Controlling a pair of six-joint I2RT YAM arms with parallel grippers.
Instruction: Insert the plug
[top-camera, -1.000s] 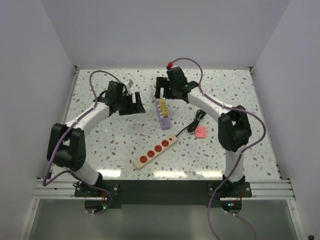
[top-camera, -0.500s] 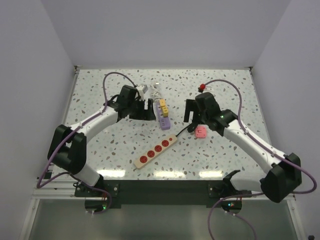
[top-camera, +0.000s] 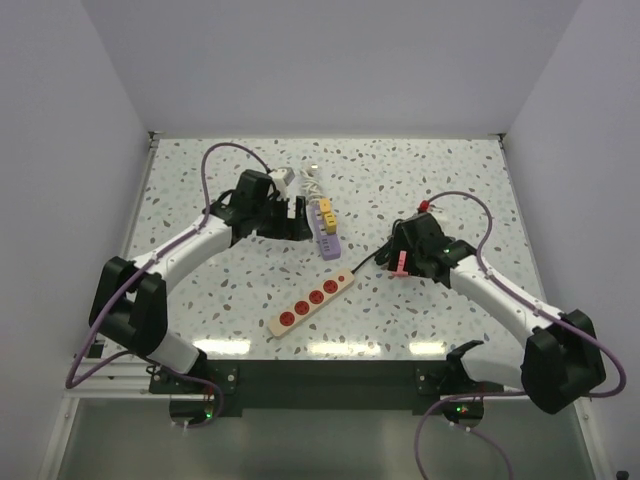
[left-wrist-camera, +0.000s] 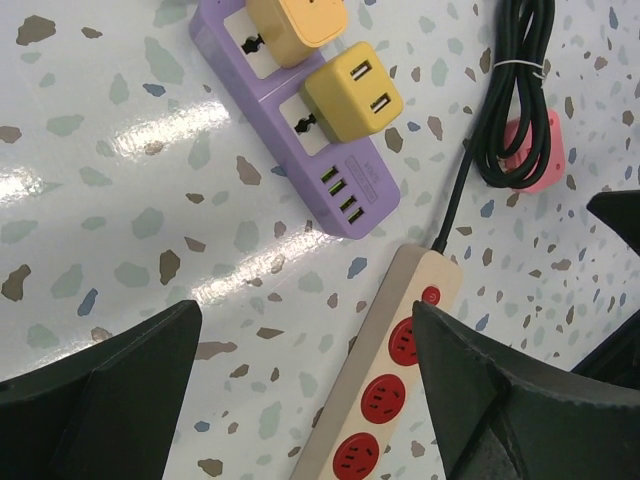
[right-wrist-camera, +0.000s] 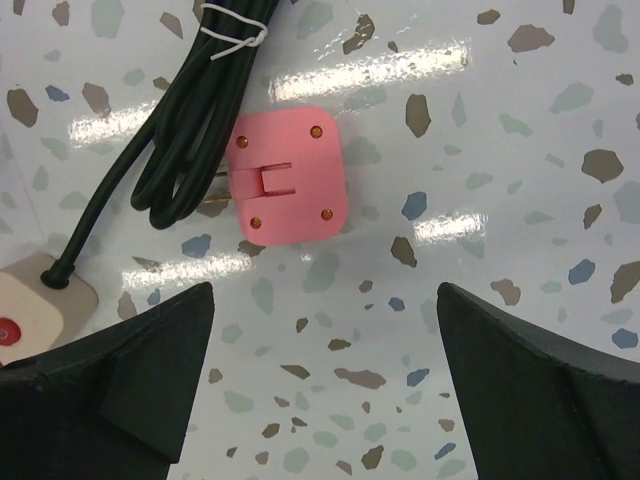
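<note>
The speckled bench (top-camera: 450, 170) is carrying everything, and I am reaching both arms out over its middle. My left fingers (left-wrist-camera: 110, 390) are hanging released, spread wide and grasping nothing, above the spot where two power strips are nearly meeting. My right fingers (right-wrist-camera: 110, 380) are likewise spread and empty, hovering over the plug without touching it.

The beige power strip (top-camera: 312, 301) is lying slantwise near the bench's middle, its red sockets facing up and its switch end pointing toward the purple one. The purple power strip (left-wrist-camera: 300, 140) is lying just beyond it, apart from it, with its row of small ports at the near end.

A black cord (right-wrist-camera: 170, 160), tied in a coil, is running from the beige strip's end and resting to my right of both strips. The pink plug (right-wrist-camera: 287, 188) is lying flat on the bench, touching that coil, in line with the gap between my right fingers. Two yellow adapters (left-wrist-camera: 352, 98) are sitting in the purple strip's sockets.
</note>
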